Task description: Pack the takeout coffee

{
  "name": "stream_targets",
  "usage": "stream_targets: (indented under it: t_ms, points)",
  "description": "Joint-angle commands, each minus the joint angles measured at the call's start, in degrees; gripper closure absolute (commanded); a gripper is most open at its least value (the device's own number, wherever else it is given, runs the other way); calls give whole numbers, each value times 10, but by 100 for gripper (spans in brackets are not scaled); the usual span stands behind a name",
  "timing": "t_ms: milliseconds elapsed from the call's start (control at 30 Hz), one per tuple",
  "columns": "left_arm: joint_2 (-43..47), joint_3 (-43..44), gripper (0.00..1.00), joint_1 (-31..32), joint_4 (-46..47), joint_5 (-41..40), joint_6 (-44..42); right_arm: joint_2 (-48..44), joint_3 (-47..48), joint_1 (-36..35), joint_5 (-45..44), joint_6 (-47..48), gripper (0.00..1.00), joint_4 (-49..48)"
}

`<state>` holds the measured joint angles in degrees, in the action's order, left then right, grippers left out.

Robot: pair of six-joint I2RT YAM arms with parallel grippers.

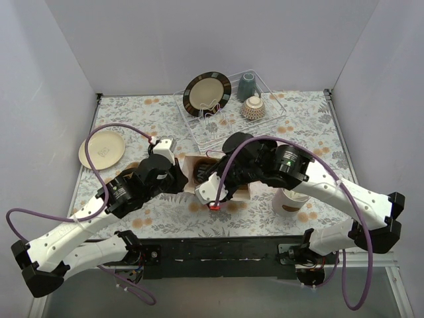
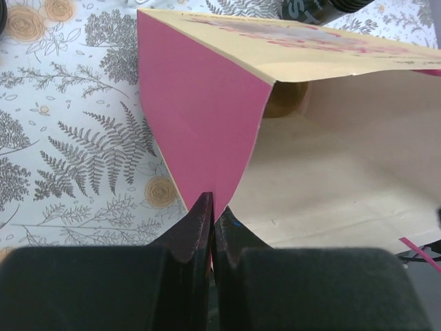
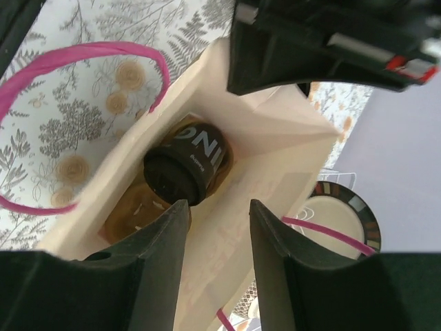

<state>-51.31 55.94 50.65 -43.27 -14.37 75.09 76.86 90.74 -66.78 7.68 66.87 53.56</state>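
Observation:
A paper bag (image 1: pixel 192 164) with pink outer walls and pink handles (image 3: pixel 83 52) stands open at the table's middle. One black takeout coffee cup (image 3: pixel 186 165) with a black lid sits tilted in a brown holder inside the bag. My left gripper (image 2: pixel 212 203) is shut on the bag's pink side wall (image 2: pixel 200 110) at its rim, on the bag's left (image 1: pixel 177 173). My right gripper (image 3: pixel 219 207) is open and empty, hovering over the bag's mouth above the cup (image 1: pixel 204 177). The arms hide most of the bag in the top view.
A wire dish rack (image 1: pixel 278 106) at the back holds a dark-rimmed plate (image 1: pixel 207 93), a grey-blue mug (image 1: pixel 247 85) and a bowl (image 1: pixel 252 107). A cream plate (image 1: pixel 103 148) lies at the left. A white cup (image 1: pixel 289 201) stands right of the bag, under my right arm.

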Motion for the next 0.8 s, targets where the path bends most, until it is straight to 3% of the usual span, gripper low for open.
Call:
stream_targets:
  t_ms: [0,767]
  points:
    - [39,-35,100,1,45,2,-29,19,-25,2,-24,55,51,-25]
    - [45,-13,100,1,27,22,-15,112,-101,31,-33,92,44,-72]
